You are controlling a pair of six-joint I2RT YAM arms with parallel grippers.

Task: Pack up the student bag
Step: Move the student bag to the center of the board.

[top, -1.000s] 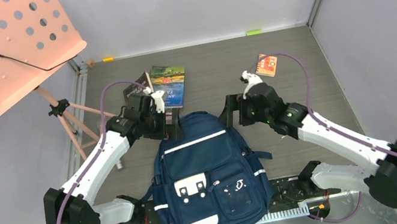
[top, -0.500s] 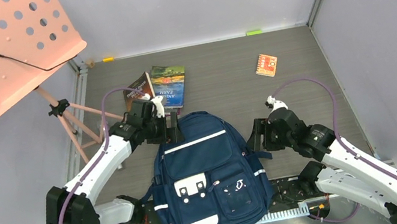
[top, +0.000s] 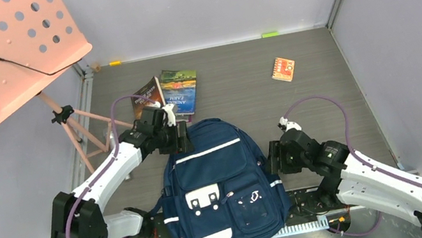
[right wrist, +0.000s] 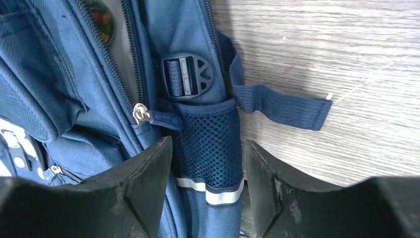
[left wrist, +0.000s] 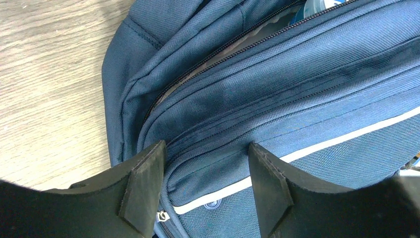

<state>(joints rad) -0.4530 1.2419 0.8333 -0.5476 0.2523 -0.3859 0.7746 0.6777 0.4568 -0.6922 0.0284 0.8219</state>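
As the student bag (top: 218, 176) lies flat, our left gripper (left wrist: 205, 148) & right gripper (right wrist: 207, 148) straddle its top & side, jaws apart, prob. to spread it.

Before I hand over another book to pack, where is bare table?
Bare wood lies between the green book and the orange notebook, beyond the student bag. Crowded: both bag flanks, at the left claw and right claw.

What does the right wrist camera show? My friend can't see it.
The right gripper straddles the mesh side pocket of the student bag, black fingers apart. A buckle sits above it, a zipper pull beside it; a strap lies on the table.
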